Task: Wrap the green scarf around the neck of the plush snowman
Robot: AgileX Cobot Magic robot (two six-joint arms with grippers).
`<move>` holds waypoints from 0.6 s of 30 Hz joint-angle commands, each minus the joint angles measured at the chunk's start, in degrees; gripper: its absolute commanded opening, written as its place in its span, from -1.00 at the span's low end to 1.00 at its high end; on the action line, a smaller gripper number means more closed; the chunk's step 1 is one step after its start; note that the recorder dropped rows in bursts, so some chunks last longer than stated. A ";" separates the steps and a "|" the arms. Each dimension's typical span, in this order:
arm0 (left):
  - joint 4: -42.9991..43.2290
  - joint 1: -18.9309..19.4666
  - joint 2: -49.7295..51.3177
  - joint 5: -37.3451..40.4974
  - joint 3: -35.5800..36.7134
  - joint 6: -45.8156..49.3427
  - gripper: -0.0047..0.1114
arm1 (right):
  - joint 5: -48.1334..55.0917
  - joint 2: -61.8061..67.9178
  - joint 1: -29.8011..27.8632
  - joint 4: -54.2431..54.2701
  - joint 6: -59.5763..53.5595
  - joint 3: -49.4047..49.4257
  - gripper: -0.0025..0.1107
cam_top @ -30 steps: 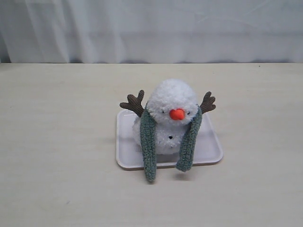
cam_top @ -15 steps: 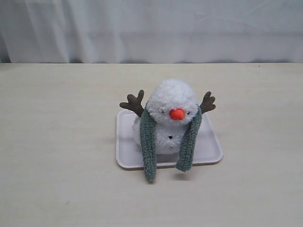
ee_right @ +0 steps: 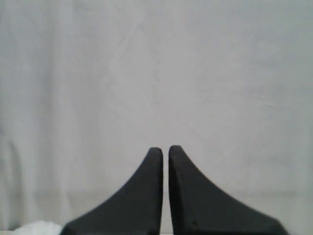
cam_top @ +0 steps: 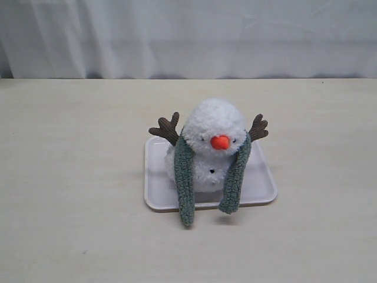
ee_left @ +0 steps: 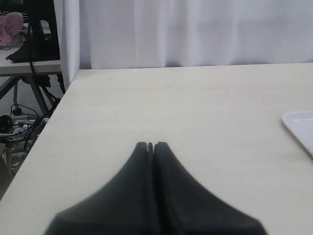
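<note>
The plush snowman (cam_top: pixel 213 132) sits upright on a white tray (cam_top: pixel 158 187) in the middle of the table, its orange nose facing the camera and its brown twig arms raised. The green scarf (cam_top: pixel 184 184) hangs over its neck, both ends dangling down the front, the left end past the tray's front rim. Neither arm shows in the exterior view. My left gripper (ee_left: pixel 150 145) is shut and empty above bare table, well clear of the tray (ee_left: pixel 299 125). My right gripper (ee_right: pixel 165 149) is shut with only a hairline gap, empty, facing the white curtain.
A white curtain (cam_top: pixel 188 35) hangs behind the table. The table's left edge (ee_left: pixel 54 112) drops off to a stand, cables and clutter on the floor. Pale bare tabletop lies all round the tray.
</note>
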 commanded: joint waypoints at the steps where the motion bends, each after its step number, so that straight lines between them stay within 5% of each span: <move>1: -0.17 -0.46 -0.16 -0.19 0.14 0.00 -0.92 | 5.98 -0.21 -3.95 -0.32 -0.57 0.19 -0.89; 18: -0.17 -0.46 -0.16 -0.19 0.14 0.00 -0.92 | 30.80 -0.21 -6.15 -1.67 -5.02 0.19 -0.89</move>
